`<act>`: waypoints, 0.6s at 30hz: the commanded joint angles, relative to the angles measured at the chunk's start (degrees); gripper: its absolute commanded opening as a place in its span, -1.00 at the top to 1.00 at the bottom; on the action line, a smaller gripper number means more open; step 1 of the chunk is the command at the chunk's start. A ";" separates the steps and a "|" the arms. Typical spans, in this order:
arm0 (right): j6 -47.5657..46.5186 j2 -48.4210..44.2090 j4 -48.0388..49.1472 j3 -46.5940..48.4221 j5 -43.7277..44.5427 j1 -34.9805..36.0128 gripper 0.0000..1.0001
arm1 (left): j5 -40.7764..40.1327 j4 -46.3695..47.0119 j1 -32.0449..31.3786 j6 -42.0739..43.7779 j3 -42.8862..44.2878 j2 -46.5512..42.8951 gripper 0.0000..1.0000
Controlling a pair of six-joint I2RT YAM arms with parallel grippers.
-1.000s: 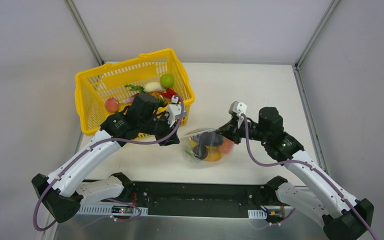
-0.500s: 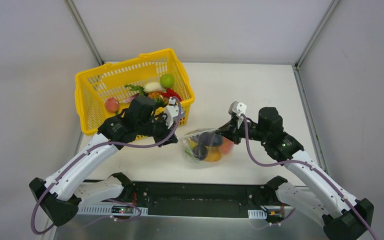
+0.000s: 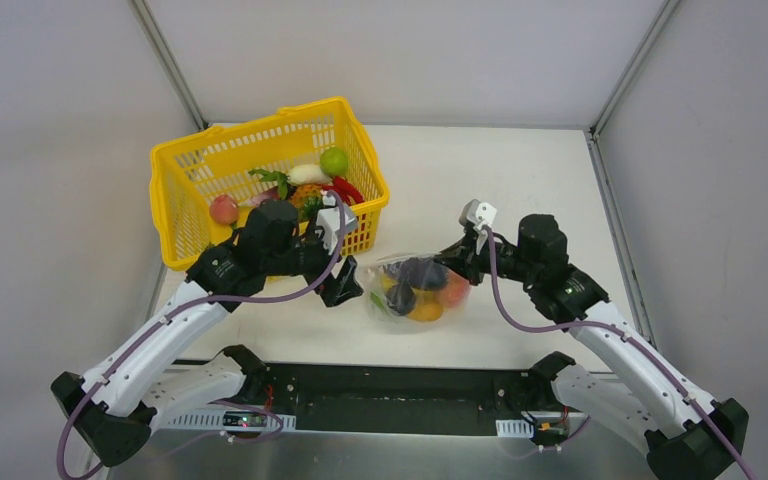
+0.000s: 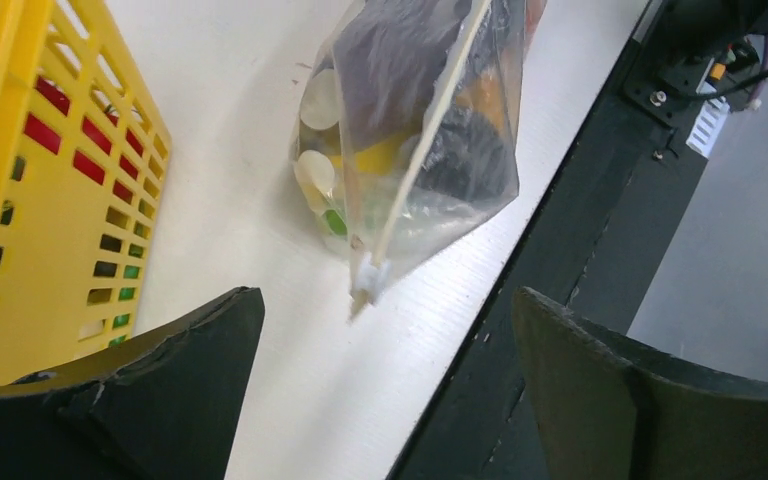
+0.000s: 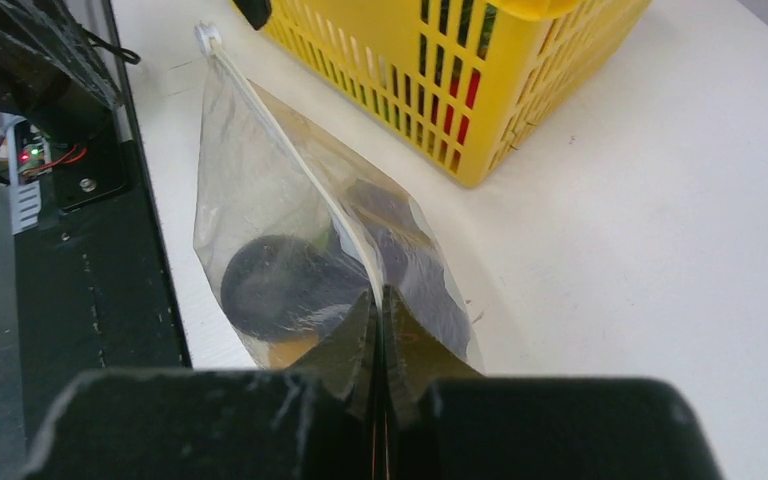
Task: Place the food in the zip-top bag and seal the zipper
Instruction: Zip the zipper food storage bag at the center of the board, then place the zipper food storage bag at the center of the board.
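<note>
Right gripper [image 5: 378, 300] clamped shut on the ridged zipper strip [image 5: 282, 140] of a clear plastic bag [image 3: 388, 285], which holds glossy toy food [image 3: 426, 310] and rests on the white table [image 3: 480, 180]; left gripper [image 4: 388, 305] spread open just beside the bag's free corner.

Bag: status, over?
Left claw open, clear of bag. Right claw shut on zipper end. Bag holds food, zipper looks closed. More food in basket; nothing in the way.
</note>
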 commanded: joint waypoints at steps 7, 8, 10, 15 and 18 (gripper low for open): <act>5.16 -2.18 6.88 4.46 22.54 -2.05 1.00 | -5.10 11.45 0.58 -10.71 -6.10 -10.81 -0.98; 5.53 -1.48 7.53 5.44 24.97 -2.67 1.00 | -4.94 12.20 0.58 -11.50 -6.60 -11.33 -0.98; 4.90 0.26 7.88 7.89 29.16 -3.90 1.00 | -4.85 13.34 0.58 -12.79 -7.18 -12.01 -0.98; 3.14 5.07 6.81 12.52 33.09 -5.62 1.00 | -5.45 14.04 0.58 -13.95 -7.53 -12.64 -0.98; 0.48 4.50 2.41 10.22 22.55 -5.41 0.98 | -5.72 15.15 0.58 -14.96 -7.86 -13.12 -0.98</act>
